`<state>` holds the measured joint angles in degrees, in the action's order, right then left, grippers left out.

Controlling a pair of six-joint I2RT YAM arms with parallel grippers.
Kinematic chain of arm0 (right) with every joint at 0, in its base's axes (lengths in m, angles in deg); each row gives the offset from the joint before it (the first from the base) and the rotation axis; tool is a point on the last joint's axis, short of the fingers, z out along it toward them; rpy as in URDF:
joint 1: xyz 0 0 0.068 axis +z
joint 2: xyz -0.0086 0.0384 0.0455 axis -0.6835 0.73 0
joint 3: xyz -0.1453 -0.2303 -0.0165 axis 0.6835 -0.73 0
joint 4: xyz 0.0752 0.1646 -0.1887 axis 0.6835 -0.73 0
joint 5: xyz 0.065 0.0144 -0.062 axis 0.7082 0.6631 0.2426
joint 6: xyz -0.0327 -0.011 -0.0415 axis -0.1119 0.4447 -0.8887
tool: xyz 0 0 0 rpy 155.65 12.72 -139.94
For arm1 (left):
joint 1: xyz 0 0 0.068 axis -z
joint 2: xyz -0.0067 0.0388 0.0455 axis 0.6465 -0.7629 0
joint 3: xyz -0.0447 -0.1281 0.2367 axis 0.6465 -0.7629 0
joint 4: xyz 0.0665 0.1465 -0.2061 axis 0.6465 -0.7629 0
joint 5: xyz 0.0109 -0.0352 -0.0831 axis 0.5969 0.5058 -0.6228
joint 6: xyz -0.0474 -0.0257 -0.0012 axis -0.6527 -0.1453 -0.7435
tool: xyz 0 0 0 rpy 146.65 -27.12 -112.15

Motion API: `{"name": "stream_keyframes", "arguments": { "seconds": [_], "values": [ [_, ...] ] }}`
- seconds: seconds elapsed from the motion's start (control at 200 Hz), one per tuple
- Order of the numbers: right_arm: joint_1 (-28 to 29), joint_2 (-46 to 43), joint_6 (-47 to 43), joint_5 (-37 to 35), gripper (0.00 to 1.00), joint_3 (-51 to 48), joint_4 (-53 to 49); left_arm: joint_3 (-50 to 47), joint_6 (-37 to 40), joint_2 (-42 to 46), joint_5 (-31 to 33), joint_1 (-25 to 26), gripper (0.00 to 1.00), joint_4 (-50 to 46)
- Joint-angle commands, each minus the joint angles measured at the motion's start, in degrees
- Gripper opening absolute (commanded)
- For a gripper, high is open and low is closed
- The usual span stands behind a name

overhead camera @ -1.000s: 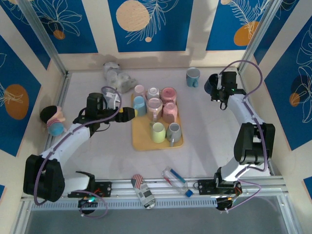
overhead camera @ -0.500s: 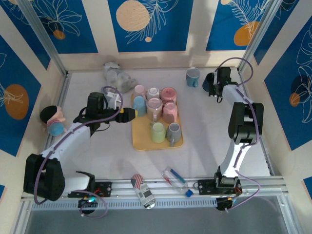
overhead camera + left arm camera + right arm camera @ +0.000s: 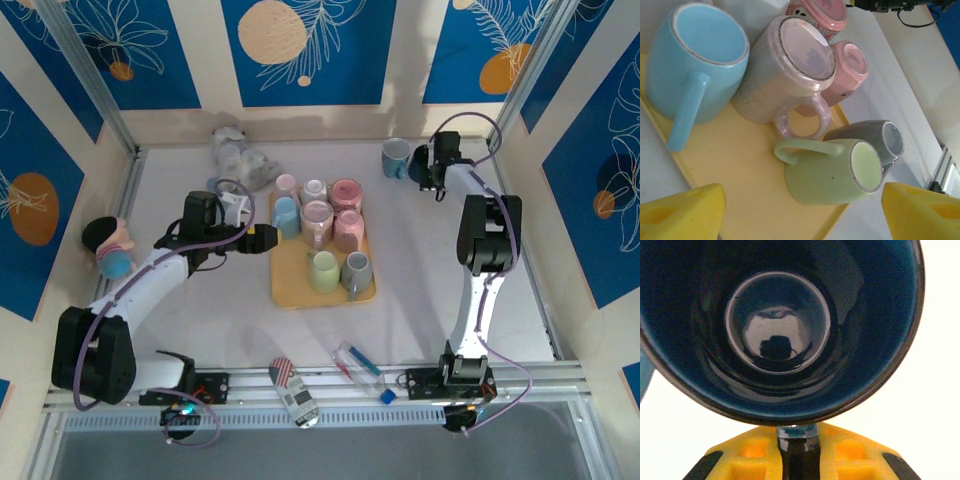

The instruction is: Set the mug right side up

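Note:
My right gripper (image 3: 796, 442) is shut on the handle of a dark blue mug (image 3: 777, 340), whose open mouth faces the wrist camera so I look down to its glossy bottom. In the top view that gripper (image 3: 432, 172) holds the dark mug (image 3: 422, 170) at the back right of the table, close beside a light blue mug (image 3: 396, 158). My left gripper (image 3: 262, 238) stands open at the left edge of the yellow tray (image 3: 290, 292). Its yellow fingers (image 3: 682, 215) frame a pale green mug (image 3: 827, 175) lying ahead of them on the tray (image 3: 740, 180).
The tray holds several mugs: light blue (image 3: 695, 70), pinkish (image 3: 785, 70), pink (image 3: 850, 65) and grey (image 3: 875, 140). A grey plush toy (image 3: 240, 155) lies at the back, a doll (image 3: 108, 245) at the left wall, a can (image 3: 293, 390) and a plastic packet (image 3: 360, 365) near the front rail.
The right arm has swung toward the back and left, carrying the dark blue mug closer to the light blue mug. The left arm has barely moved and stays open.

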<state>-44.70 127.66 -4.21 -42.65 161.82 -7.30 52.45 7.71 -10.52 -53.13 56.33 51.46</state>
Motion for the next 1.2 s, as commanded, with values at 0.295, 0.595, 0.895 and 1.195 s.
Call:
{"name": "stream_keyframes", "arguments": {
  "seconds": [0.295, 0.595, 0.895, 1.195],
  "values": [
    [0.97, 3.86, -0.72, 0.06, 0.34, 9.11, -2.29, 2.07, 3.17, 0.53, 5.01, 0.48, 0.81, -4.29],
    [0.88, -3.36, 2.3, -1.21, 0.5, 4.61, -2.88, 3.39, 7.06, 0.51, 8.29, 0.51, 0.81, -6.82],
    [0.66, -27.99, 14.42, 4.31, 0.53, -15.69, -7.48, 7.61, 15.31, -6.41, 19.07, 0.94, 0.74, -10.3],
    [1.3, -40.69, 25.61, 28.09, 0.49, -22.78, -18.95, 14.37, 17.63, -16.1, 21.54, 4.32, 0.67, -11.79]
  ]
}}
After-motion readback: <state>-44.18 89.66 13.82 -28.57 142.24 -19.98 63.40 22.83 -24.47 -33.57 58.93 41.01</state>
